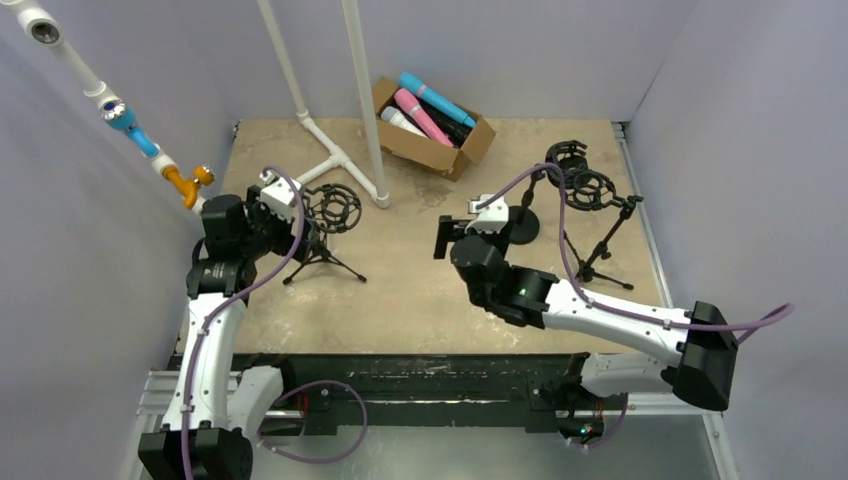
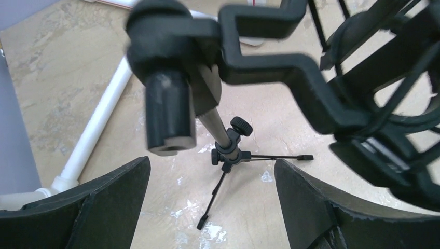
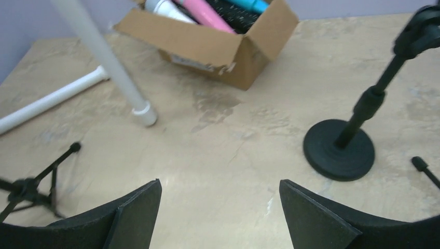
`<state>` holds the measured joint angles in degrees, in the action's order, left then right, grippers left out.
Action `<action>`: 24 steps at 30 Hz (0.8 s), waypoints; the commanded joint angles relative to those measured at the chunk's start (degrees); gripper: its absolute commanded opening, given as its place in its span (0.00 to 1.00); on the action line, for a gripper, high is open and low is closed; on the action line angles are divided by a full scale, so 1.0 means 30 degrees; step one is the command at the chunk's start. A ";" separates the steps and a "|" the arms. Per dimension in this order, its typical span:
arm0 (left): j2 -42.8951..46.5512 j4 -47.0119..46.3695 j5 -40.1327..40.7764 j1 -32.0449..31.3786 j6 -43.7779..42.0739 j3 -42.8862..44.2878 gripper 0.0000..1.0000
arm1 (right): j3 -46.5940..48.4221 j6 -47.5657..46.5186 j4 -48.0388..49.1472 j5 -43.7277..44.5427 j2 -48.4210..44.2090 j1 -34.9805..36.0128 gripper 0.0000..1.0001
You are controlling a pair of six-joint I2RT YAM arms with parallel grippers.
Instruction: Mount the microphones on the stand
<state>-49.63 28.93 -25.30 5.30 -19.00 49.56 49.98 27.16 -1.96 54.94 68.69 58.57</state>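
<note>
Several microphones lie in an open cardboard box (image 1: 437, 148) at the back: a blue one (image 1: 435, 98), a pink one (image 1: 422, 115), a white one (image 1: 400, 122) and a black one (image 1: 456, 130). The right wrist view shows the pink microphone (image 3: 205, 13) and the box (image 3: 207, 49) far ahead. A tripod stand (image 1: 322, 255) with a black shock mount (image 1: 334, 208) stands at the left. My left gripper (image 1: 298, 232) is open right beside that mount; its stand (image 2: 220, 135) shows below the left gripper (image 2: 212, 163). My right gripper (image 1: 462, 232) (image 3: 220, 184) is open over bare table and holds nothing.
A round-base stand (image 1: 522, 226) (image 3: 340, 148) and a second tripod stand (image 1: 600, 250) with shock mounts (image 1: 580, 175) stand at the right. White PVC pipes (image 1: 362, 100) rise behind the left stand. A slanted pipe at the top left carries blue (image 1: 130, 125) and orange (image 1: 185, 183) pieces.
</note>
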 commanded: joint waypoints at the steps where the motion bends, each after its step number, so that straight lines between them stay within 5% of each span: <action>1: 0.0418 -0.3792 -0.0972 0.0133 0.0578 -0.1504 0.87 | 0.1883 0.0352 -0.0485 0.0446 0.0816 0.1162 0.87; 5: -0.0385 -0.5566 -0.0868 0.0138 0.1248 -0.1945 0.79 | 0.4199 -0.3731 0.2510 -0.1412 0.2767 0.0683 0.87; 14: -0.1718 -0.8417 0.0173 0.0159 0.1207 -0.2813 0.31 | 1.4880 -0.6184 -0.3075 -0.7556 1.1766 -0.5165 0.86; 24: -0.2054 -0.8987 0.1503 0.0342 -0.1379 -0.2924 0.27 | 1.9989 -0.7762 -0.3589 -1.0095 1.6836 -0.8327 0.85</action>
<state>-55.02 5.96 -25.06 5.45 -17.28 40.40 103.59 7.38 -12.47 29.32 117.43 35.70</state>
